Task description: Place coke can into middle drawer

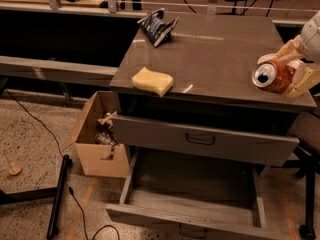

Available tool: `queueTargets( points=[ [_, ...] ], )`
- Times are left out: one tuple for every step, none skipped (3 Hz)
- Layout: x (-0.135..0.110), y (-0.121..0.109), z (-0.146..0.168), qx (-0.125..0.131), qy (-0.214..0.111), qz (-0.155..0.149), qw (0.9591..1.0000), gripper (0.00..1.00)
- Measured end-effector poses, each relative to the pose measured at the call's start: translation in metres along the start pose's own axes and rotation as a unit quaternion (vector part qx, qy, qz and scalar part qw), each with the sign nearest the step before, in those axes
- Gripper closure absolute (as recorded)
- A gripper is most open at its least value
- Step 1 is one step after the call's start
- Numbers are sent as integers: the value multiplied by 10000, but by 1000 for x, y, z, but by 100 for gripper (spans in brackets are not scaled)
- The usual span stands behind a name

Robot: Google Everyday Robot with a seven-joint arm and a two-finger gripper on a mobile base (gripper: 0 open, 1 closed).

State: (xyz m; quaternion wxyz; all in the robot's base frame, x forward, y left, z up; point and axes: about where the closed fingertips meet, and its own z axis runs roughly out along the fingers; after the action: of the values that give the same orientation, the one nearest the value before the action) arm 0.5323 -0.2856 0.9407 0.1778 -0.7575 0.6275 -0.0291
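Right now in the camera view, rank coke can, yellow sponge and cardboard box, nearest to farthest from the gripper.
The gripper is at the right edge of the counter.
1. coke can: held in the gripper, right edge.
2. yellow sponge: counter's front left.
3. cardboard box: lower down, left of the counter.

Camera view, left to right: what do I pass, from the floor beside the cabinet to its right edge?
First the cardboard box on the floor → yellow sponge on the cabinet top → coke can, on its side in the gripper at the top's right edge. The dark bag overlaps the sponge's span, so it's left out.
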Motion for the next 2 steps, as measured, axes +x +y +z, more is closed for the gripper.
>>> queueTargets(
  points=[
    [-47,80,33,-145,-332,415,9985,100],
    [-45,86,65,-132,-330,469,9983,100]
  ],
)
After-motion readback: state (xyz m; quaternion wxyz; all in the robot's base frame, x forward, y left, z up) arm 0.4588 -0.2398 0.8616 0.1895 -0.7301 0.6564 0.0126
